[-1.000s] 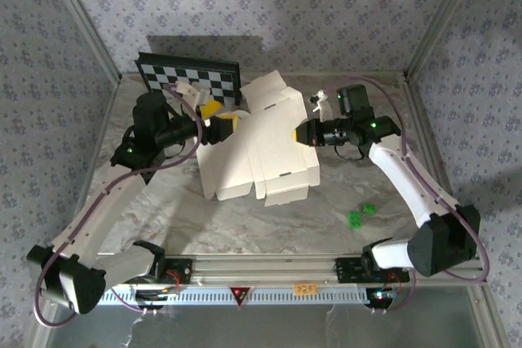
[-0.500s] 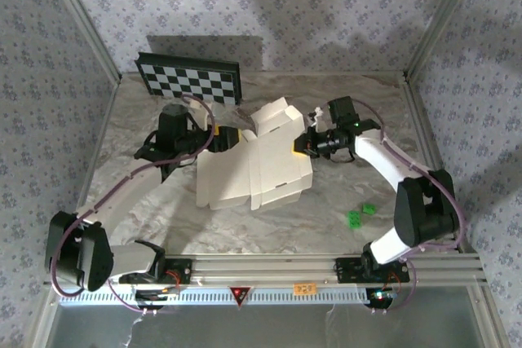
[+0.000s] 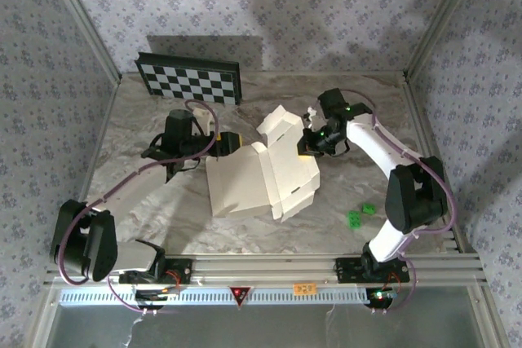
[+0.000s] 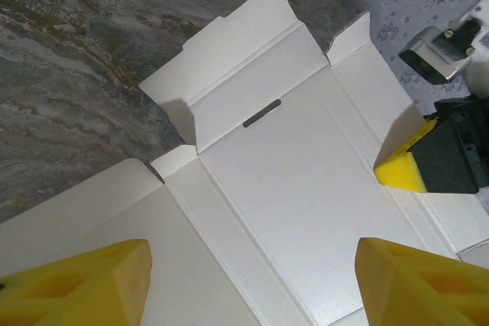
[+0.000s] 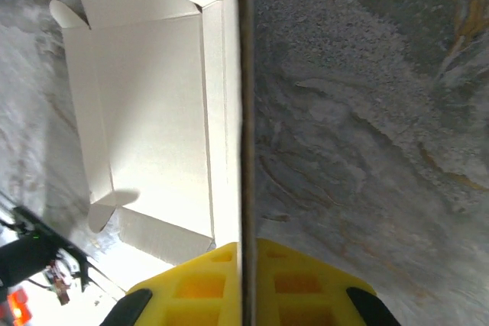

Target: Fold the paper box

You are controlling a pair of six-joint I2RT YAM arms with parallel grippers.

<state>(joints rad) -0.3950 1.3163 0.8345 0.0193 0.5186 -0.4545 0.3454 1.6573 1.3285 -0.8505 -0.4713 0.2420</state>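
Note:
The paper box [image 3: 261,175] is a white die-cut sheet with flaps and a slot, lying mid-table with its right part tilted up. My right gripper [image 3: 303,146] is shut on the sheet's right edge. In the right wrist view its yellow fingers [image 5: 199,288] pinch the thin cardboard edge [image 5: 245,112] seen end-on, gripper [image 5: 246,259]. My left gripper [image 3: 232,143] sits at the sheet's upper left, open. In the left wrist view its yellow fingers [image 4: 76,284] stand wide apart over the flat paper box [image 4: 290,158], gripper [image 4: 252,284], with the right gripper's yellow finger [image 4: 399,170] at the far edge.
A black-and-white checkerboard panel [image 3: 189,79] leans at the back left. Small green pieces [image 3: 360,214] lie at the front right. Metal frame posts [image 3: 90,38] and patterned walls close in the marble table [image 3: 147,209]; a rail [image 3: 261,270] runs along the near edge.
The box has come down from a raised spread and now lies lower, its right part tilted. Both arms have dropped and drawn in, and the left jaws have narrowed a little.

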